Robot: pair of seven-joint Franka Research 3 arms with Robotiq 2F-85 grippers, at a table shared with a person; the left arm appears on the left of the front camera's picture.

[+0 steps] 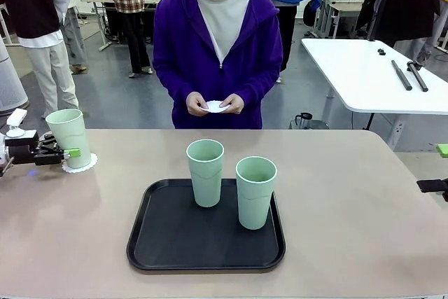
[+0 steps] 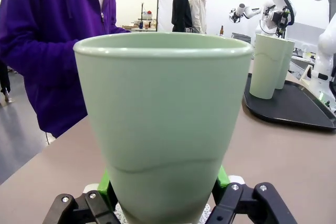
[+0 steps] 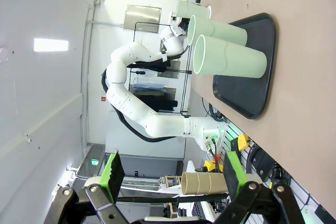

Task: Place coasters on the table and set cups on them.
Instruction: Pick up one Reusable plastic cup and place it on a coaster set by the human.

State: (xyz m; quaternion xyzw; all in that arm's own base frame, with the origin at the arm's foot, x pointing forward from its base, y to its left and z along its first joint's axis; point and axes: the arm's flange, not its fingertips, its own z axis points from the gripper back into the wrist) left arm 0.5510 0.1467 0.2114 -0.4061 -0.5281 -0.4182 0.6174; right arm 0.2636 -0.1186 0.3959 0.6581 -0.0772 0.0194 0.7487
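Right gripper (image 3: 170, 174): jaws spread wide, nothing held between the green pads.

Table (image 1: 364, 208): tan top, rounded corners. A black tray (image 1: 140, 243) is set near its middle, toward the robot's side. Two cups are stood upright on the tray, close but apart: nearer cup (image 1: 255, 192) to the right, farther cup (image 1: 205, 171) to the left. Both are pale mint green, tapered and smooth, with plain walls.

A third cup (image 1: 68, 134) is stood upright by the table's left edge, well apart from the tray. It is gripped low on its wall by the left gripper (image 1: 70, 153), whose pads are pressed against both sides. A faint curved line is noted across its lower wall in the left wrist view. A white lacy coaster (image 1: 82, 166) is laid under its base; the base rests on it.

Past the far edge, a person (image 1: 217, 40) in a purple zipped jacket is stood facing the tray. A second coaster (image 1: 215, 106) is held between the person's hands (image 1: 198, 103).

Farther right, a white table (image 1: 364, 68) is seen, with dark tools (image 1: 409, 75) laid on it.
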